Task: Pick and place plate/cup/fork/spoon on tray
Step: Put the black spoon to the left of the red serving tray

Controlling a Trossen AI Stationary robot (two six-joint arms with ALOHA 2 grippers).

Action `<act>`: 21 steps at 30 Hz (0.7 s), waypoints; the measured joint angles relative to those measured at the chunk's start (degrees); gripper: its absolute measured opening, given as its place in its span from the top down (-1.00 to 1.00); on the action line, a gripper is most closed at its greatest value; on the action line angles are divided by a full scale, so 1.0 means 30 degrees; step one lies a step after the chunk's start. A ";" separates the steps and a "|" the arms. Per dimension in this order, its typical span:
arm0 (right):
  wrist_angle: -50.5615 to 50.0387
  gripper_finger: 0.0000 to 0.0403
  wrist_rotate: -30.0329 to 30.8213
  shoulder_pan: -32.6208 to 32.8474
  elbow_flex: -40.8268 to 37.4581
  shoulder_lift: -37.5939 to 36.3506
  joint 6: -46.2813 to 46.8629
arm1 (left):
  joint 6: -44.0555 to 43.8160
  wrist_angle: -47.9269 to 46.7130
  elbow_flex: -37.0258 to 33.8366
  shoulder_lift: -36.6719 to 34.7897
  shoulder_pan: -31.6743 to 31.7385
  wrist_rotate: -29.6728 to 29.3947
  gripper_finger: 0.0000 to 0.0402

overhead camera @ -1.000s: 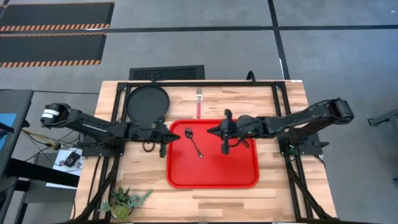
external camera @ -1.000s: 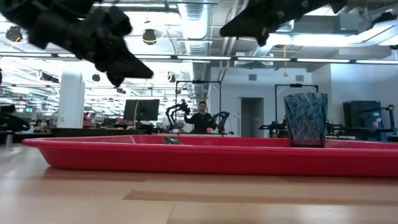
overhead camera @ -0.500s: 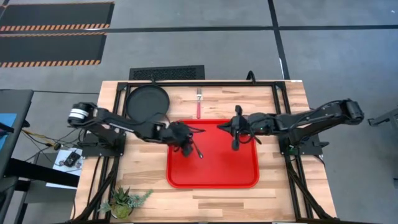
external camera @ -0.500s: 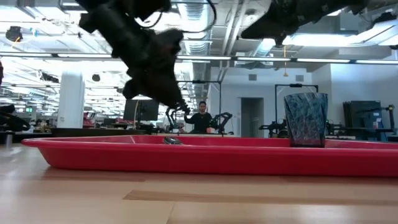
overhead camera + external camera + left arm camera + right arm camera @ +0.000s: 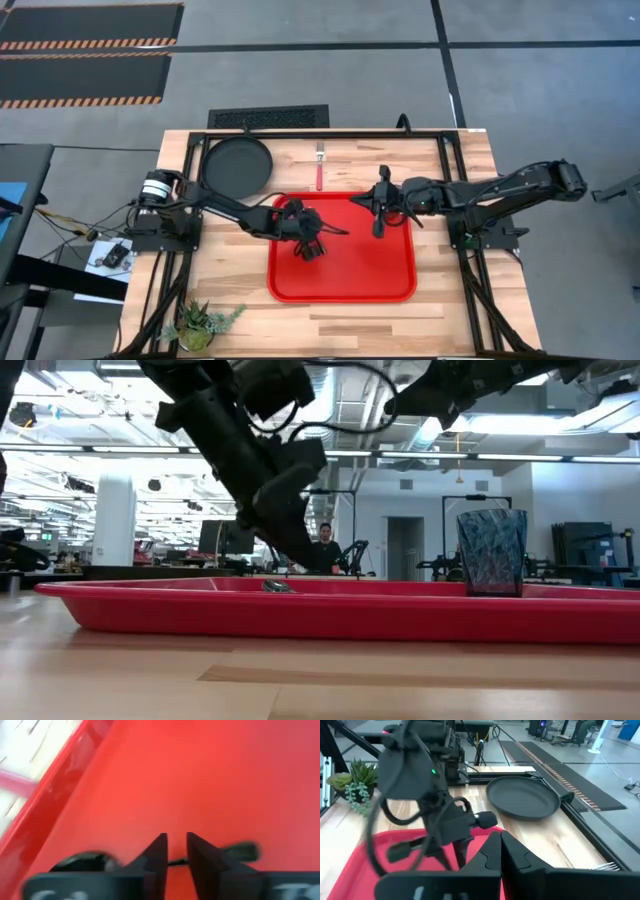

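Note:
The red tray (image 5: 343, 297) lies in the middle of the table. On it lies the dark spoon (image 5: 80, 862). My left gripper (image 5: 176, 840) (image 5: 308, 248) slants down onto it, its fingers a narrow gap apart on either side of the thin handle (image 5: 245, 850). The dark cup (image 5: 491, 552) stands upright on the tray. My right gripper (image 5: 500, 840) (image 5: 366, 204) hangs shut above the tray's far right part, holding nothing. The black plate (image 5: 237, 165) and the red-handled fork (image 5: 320, 170) lie on the wood beyond the tray.
A small potted plant (image 5: 200, 325) stands at the table's near left corner. The black frame rails (image 5: 450, 190) run along the table's left, right and far sides. In the low view a person (image 5: 325, 550) shows far off in the room.
My left gripper has gone from the tray's left rim toward the table's right, over the tray, tipping downward and sinking onto the spoon. My right gripper has drawn back a little toward the table's right edge. Spoon and cup have stayed where they were.

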 joint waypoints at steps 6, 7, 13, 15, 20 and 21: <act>0.0019 0.95 0.0000 0.0000 0.0003 0.0000 0.0326 | 0.0731 0.0374 0.0004 0.0260 0.0488 -0.0300 0.96; 0.0053 0.95 0.0000 0.0000 0.0003 0.0000 0.0350 | 0.0897 0.0376 0.0004 0.0260 0.0571 -0.0265 0.96; 0.0088 0.95 0.0000 0.0000 0.0003 0.0007 0.0354 | 0.1708 0.0847 0.0012 0.0663 0.0873 0.0944 0.99; 0.0143 0.95 0.0000 0.0000 0.0003 0.0007 0.0295 | 0.2027 0.0764 0.0004 0.0884 0.0889 0.1243 1.00; 0.0150 0.95 0.0000 0.0000 0.0011 0.0007 0.0282 | 0.2480 -0.0192 0.0442 0.1547 0.0896 0.1533 1.00; 0.0127 0.95 0.0000 0.0000 0.0011 0.0007 0.0274 | 0.2502 -0.0318 0.0471 0.1555 0.0896 0.1538 1.00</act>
